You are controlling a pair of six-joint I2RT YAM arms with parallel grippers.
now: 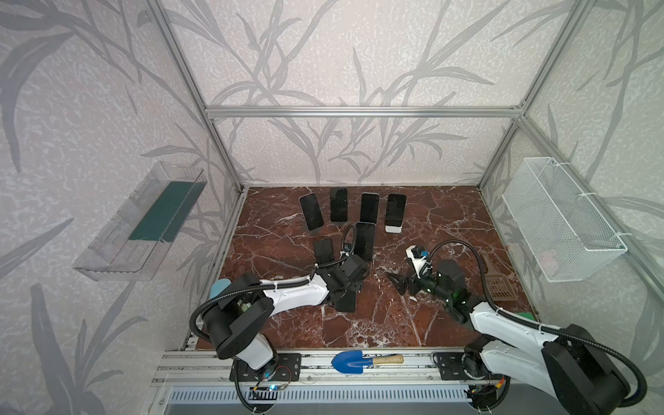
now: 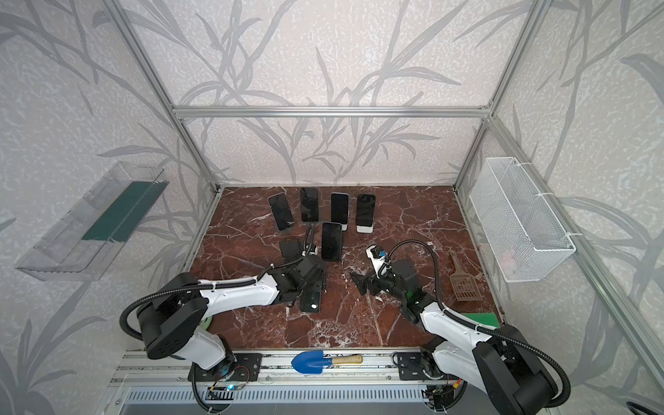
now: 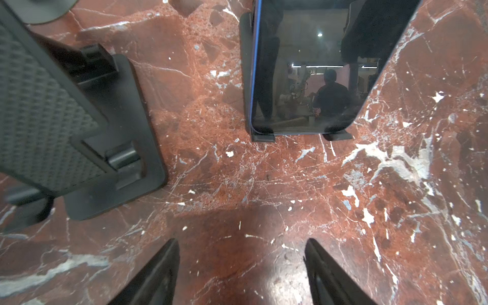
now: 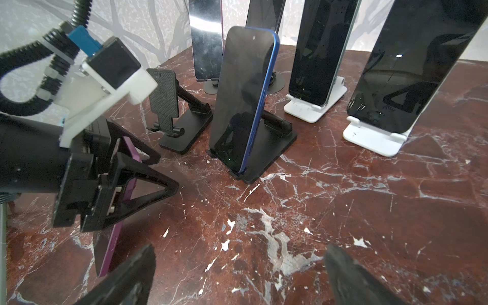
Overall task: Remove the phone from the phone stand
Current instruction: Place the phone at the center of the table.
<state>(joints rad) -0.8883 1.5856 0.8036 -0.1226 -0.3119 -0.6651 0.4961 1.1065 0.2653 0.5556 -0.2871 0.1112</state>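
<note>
Red-veined marble counter (image 1: 413, 323) sitting inside leaf-papered walls. Left pincer (image 4: 148, 171) seemingly gripping purple phone (image 4: 116, 237) (contact partly hidden); right pincer (image 1: 399, 282) hanging spread, empty.

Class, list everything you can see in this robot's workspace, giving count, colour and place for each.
Phones on stands: five, dark screens, middle and back of table
Purple phone: one, purple, front left, gripped
Stands: six, four dark, two white; one dark one empty
Trowel: one, blue, front rail
Scoop: one, brown, table's right
Green pads: two, one in tray, one at table's front right
Tray: one, clear, left wall
Basket: one, white, right wall
Left tool: one, black, shut on that phone
Right tool: one, black, open, empty
</note>
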